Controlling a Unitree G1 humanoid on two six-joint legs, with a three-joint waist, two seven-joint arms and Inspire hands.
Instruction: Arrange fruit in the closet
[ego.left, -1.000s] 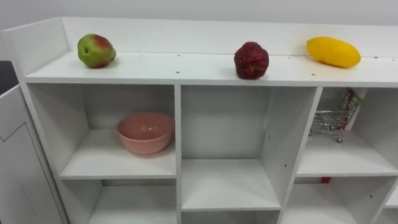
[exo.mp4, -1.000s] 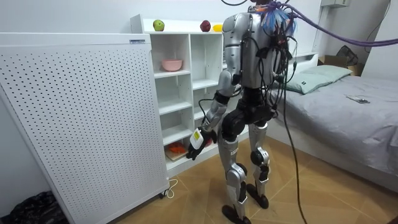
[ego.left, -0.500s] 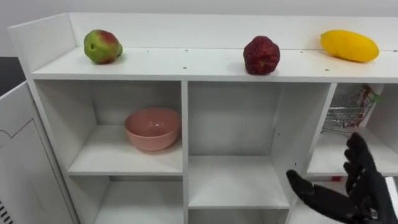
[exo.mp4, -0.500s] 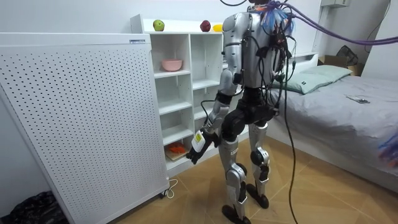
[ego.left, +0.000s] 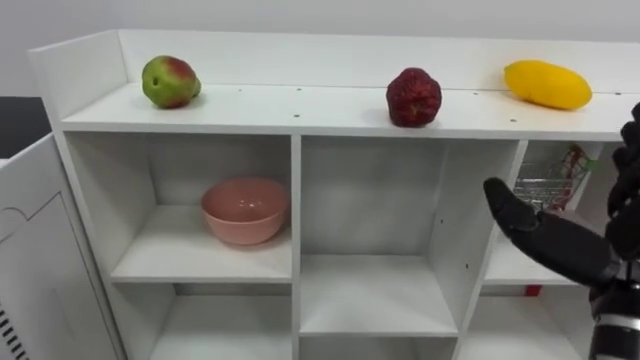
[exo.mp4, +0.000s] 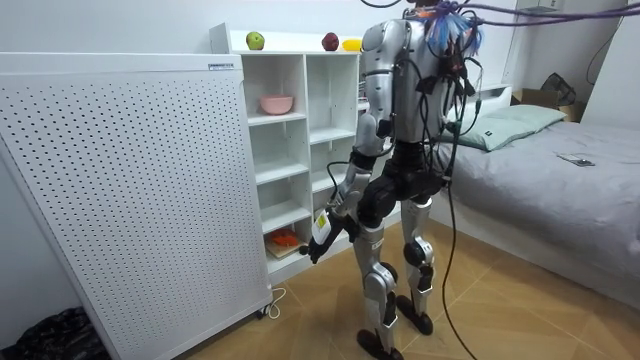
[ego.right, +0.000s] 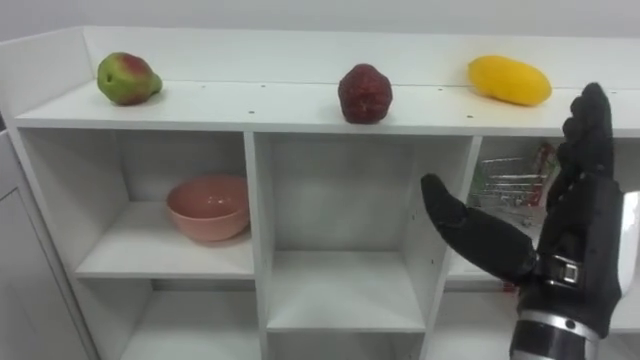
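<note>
Three fruits lie on the top board of the white closet (ego.left: 300, 110): a green-red apple (ego.left: 170, 81) at the left, a dark red fruit (ego.left: 413, 97) in the middle and a yellow mango (ego.left: 541, 84) at the right. My right hand (ego.right: 575, 240) is raised in front of the right-hand column, below the mango. It is open with straight fingers and the thumb spread towards the middle column, and it holds nothing. My left hand (exo.mp4: 320, 232) hangs low beside my hip, in front of the lower shelves.
A pink bowl (ego.left: 245, 210) sits in the upper left compartment. A small wire shopping cart (ego.left: 545, 185) stands in the upper right compartment, partly behind my hand. A white perforated panel (exo.mp4: 120, 200) stands left of the closet, a bed (exo.mp4: 560, 170) to my right. Something orange (exo.mp4: 285, 240) lies on a low shelf.
My right hand has risen from the lower right corner to the height of the upper right compartment. The fruits have stayed in place.
</note>
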